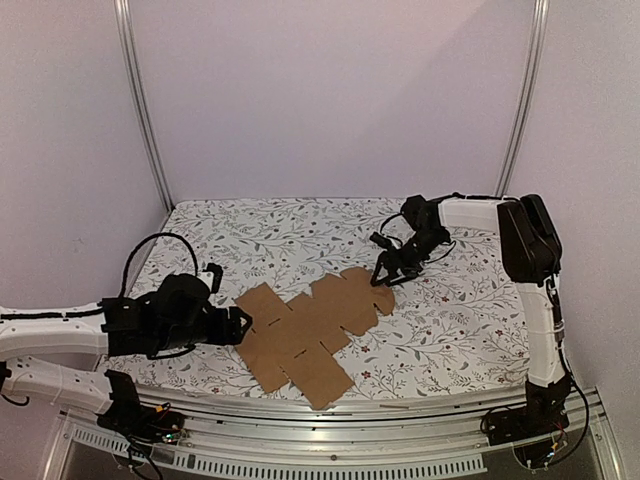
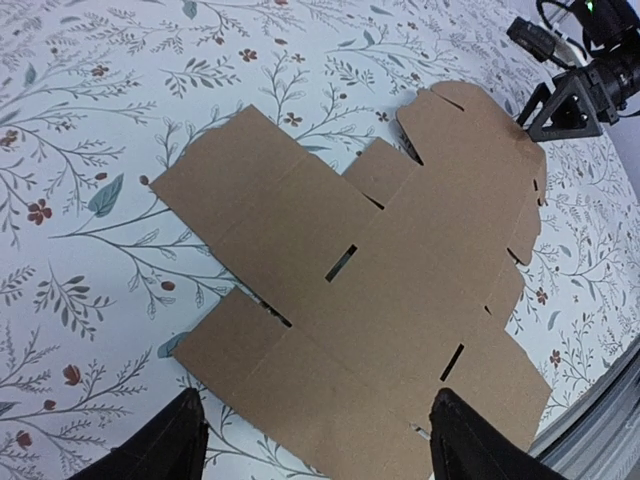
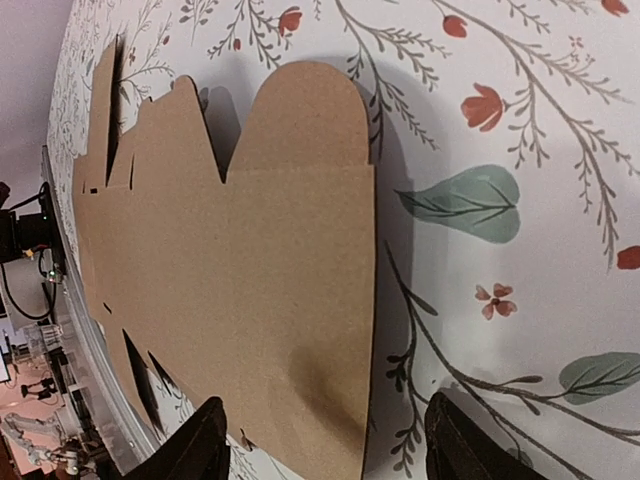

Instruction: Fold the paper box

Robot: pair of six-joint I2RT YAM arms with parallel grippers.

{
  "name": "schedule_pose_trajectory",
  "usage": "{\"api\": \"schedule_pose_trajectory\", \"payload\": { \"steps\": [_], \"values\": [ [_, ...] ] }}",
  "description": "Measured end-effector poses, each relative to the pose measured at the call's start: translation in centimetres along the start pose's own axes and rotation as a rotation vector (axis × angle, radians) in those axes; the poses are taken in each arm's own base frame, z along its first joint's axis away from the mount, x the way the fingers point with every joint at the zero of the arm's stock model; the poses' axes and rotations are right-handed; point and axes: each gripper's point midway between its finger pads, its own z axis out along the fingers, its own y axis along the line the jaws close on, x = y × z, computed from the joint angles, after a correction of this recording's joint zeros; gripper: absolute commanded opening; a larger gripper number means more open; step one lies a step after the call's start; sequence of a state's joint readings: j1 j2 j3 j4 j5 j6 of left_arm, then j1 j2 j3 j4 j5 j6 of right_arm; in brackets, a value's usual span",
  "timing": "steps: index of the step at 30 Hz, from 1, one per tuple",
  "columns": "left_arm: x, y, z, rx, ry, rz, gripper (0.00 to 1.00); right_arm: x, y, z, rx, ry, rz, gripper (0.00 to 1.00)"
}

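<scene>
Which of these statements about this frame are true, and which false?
1. The paper box lies flat and unfolded. True.
2. The left end effector has a flap clamped. False: its fingers stand wide apart by the box's left edge, holding nothing.
3. The right end effector is at the box's far right edge. True.
4. The tablecloth is plain white. False: it has a floral print.
</scene>
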State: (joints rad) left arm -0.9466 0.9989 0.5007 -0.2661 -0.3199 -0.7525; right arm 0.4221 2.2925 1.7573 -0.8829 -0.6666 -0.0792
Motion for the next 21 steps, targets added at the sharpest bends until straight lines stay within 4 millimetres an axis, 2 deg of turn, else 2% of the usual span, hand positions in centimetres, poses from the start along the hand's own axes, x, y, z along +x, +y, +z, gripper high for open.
{"api": "schedule_pose_trajectory", "payload": {
  "steps": [6,8,9,13,16,19,21],
  "values": [
    [0.2,1.5,-1.1,-0.011,-0.047,-0.073,0.76,1.2,2.1,1.4,-0.111,0.055,0.002,0.21],
    [0.0,1.7,-1.3,-0.016,-0.057,-0.082,0.76,1.5,2.8,1.5,-0.136,0.069,0.007,0.04],
    [-0.1,1.8,-1.3,-0.019,-0.060,-0.083,0.76,1.7,3.1,1.6,-0.147,0.075,0.006,0.00],
    [0.1,2.2,-1.3,-0.040,-0.057,-0.078,0.76,2.2,3.8,1.3,-0.175,0.095,0.011,0.00],
    [0.1,2.4,-1.3,-0.052,-0.057,-0.074,0.76,1.8,4.2,0.3,-0.170,0.090,-0.004,0.00],
    [-0.2,2.5,-1.5,-0.055,-0.067,-0.072,0.76,0.6,5.2,-2.2,-0.148,0.045,-0.051,0.00],
    [-0.4,2.5,-1.7,-0.054,-0.079,-0.071,0.76,-0.8,6.2,-4.9,-0.119,-0.014,-0.101,0.00]
  ]
}}
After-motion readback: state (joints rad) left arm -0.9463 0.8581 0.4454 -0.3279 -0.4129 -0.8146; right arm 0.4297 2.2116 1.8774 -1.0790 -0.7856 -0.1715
